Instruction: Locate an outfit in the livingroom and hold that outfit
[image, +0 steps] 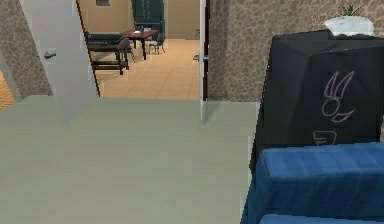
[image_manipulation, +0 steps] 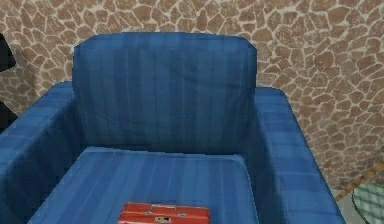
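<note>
Stone-patterned wall (image_manipulation: 320, 60) backing a blue armchair (image_manipulation: 165, 100); grey floor (image: 120, 160) running to an open white door (image: 60, 60), with a table (image: 140, 38) and chairs (image: 105, 50) in the room beyond. Black cabinet (image: 325, 95) just beside the armchair, a plant (image: 350, 18) on top; flat red item (image_manipulation: 165, 213) on the cushion (image_manipulation: 150, 175) near its front edge. Outfit: location, and position relative to the gripper, cannot be told; gripper's state likewise cannot be told.

We see red box (image_manipulation: 166, 213) cut off by btm edge, plant (image: 350, 18) cropped at top; far chairs (image: 108, 52) too small to ID.
</note>
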